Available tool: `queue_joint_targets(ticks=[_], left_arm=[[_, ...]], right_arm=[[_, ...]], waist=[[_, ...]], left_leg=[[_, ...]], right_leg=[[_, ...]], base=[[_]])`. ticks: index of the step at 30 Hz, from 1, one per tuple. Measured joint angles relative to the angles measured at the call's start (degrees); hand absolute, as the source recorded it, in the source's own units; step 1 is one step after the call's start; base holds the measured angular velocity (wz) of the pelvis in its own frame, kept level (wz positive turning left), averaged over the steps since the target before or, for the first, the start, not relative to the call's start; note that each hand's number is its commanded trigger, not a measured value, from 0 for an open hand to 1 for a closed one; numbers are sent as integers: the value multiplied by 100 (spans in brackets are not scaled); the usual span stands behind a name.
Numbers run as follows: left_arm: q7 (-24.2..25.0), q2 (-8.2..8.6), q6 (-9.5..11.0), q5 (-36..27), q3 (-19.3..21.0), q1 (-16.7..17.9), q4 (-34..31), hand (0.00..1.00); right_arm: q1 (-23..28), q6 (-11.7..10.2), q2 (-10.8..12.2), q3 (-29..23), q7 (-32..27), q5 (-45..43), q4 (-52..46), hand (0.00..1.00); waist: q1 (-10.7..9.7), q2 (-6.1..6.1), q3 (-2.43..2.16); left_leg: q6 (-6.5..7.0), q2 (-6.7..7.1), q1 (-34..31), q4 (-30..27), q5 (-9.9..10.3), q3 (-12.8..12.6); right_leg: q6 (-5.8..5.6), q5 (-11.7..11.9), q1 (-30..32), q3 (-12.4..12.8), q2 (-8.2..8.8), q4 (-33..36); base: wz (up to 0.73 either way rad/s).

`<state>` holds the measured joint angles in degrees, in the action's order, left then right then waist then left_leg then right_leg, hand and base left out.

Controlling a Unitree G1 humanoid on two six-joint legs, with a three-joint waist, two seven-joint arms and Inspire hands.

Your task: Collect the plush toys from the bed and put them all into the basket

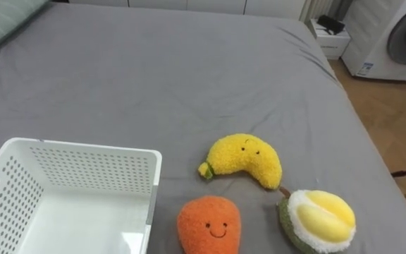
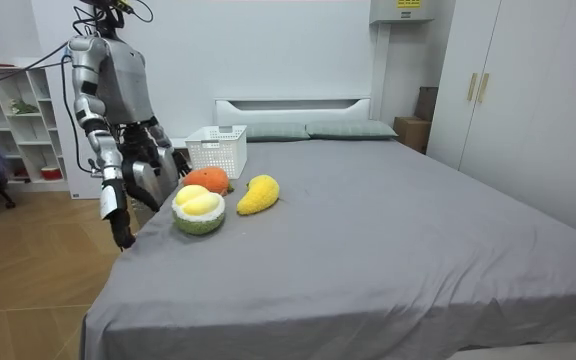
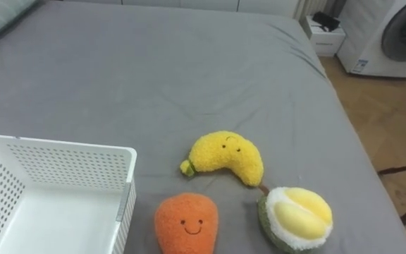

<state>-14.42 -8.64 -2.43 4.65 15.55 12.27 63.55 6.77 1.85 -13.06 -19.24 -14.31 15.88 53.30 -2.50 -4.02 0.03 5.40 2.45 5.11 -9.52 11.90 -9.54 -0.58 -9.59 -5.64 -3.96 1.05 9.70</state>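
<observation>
The robot stands at the side of the grey bed (image 1: 154,70), facing the toys, and collecting has not yet begun: the white slatted basket (image 1: 83,152) sits empty on the bedcover at its left. All three toys lie on the cover just beside the basket. The banana plush (image 1: 245,161) is furthest from the robot, with the smiling orange plush (image 1: 208,224) and the durian plush (image 1: 319,220) nearer. Its right hand (image 2: 124,232) hangs low by the bed's edge, and its left hand (image 2: 175,158) shows dark near the basket. The right is open; whether the left is open or closed, I cannot tell. I'd judge the next move to be raising an arm over the nearest toy, probably the durian, and closing round its soft body.
</observation>
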Motion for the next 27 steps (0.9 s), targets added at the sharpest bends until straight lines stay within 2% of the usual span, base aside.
queue_joint_targets(ticks=[2,3,5,7,13,19,27], left_arm=[[-4,-1,0,-1,-9,-5,-33,0],[-11,-2,0,-1,-14,-5,-46,0],[-12,-8,0,-2,-67,-3,-72,0],[-12,-9,0,2,-201,-3,-141,0],[-9,-5,-6,60,-352,2,-275,0],[-54,-8,-7,53,-512,79,-456,0],[-78,-8,-6,56,-517,138,-523,0]], right_arm=[[-27,-7,-2,12,-73,-113,-365,0],[-87,-31,-8,18,-114,-161,-526,0],[-126,-64,-31,112,-142,-205,-770,0],[-122,-63,-31,369,-187,-365,-1200,0],[-129,-64,-27,951,-113,-736,-2082,0],[-265,-59,-35,1320,-64,-741,-2267,0],[-282,-62,-35,1436,-2,-755,-2168,0]], waist=[[-1,-5,-18],[-4,-24,-8],[19,-6,-18],[94,-7,-26],[233,18,-3],[340,19,-1],[438,25,9]], left_leg=[[1,0,-57,-9,-1,5],[1,-1,-78,-11,-1,6],[1,-4,-97,-9,-1,7],[-1,-7,-156,-12,-2,3],[2,-3,-179,-11,-16,11],[2,-1,-189,-1,-16,29],[5,9,-167,-5,-17,81]], right_leg=[[-1,0,48,-19,5,3],[-1,1,68,-32,7,3],[0,1,81,-41,7,-2],[1,2,144,-77,12,4],[3,5,172,-97,17,-2],[3,5,171,-91,14,-3],[3,5,93,-147,22,-23]], base=[[0],[0],[0],[0],[2],[0],[3]])
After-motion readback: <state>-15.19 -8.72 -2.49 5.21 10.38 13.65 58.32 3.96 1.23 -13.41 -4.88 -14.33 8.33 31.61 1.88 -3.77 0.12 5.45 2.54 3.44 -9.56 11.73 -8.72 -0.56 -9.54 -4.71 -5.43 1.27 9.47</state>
